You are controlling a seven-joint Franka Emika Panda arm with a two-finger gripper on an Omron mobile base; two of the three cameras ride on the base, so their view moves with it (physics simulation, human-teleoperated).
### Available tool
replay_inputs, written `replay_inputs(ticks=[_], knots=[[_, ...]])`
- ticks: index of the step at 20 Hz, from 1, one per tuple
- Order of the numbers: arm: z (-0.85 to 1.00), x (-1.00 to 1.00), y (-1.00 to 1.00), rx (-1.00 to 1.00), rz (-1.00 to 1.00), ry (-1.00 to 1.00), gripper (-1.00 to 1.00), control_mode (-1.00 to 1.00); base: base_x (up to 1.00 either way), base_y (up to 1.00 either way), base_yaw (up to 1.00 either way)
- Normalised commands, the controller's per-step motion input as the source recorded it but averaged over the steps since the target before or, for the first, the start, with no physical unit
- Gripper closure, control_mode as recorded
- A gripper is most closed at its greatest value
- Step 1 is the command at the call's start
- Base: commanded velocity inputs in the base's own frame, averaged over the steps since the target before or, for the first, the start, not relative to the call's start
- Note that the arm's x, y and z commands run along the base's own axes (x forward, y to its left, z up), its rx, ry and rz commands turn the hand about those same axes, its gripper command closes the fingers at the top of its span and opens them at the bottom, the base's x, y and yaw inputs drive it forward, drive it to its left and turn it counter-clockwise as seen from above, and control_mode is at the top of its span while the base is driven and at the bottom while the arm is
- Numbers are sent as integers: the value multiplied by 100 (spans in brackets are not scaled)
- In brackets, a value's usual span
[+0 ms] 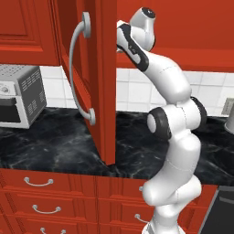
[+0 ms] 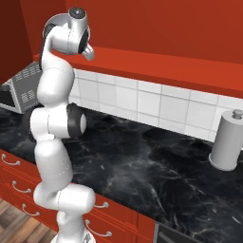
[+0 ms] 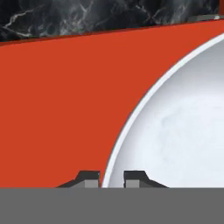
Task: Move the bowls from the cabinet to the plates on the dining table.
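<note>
A glossy white bowl with a pale blue tint rests on the red cabinet shelf in the hand view. My gripper is shut on the bowl's rim, with one fingertip outside the rim and the other inside it. In the left base view the arm reaches up behind the cabinet's open door, which hides the hand. The cabinet rises above the arm in the right base view. The plates and the dining table are out of view.
The open door with its long arched handle hangs out over the black marble counter. A grey toaster oven stands at the left. A paper towel roll stands at the right. Red drawers run below.
</note>
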Motion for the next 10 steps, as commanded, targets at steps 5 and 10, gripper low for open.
replay_inputs(ticks=[5,10], knots=[[1,-43,-40,6,0,-5,100,-100,0,0,0],[0,-48,-39,6,0,-7,100,-100,0,0,0]])
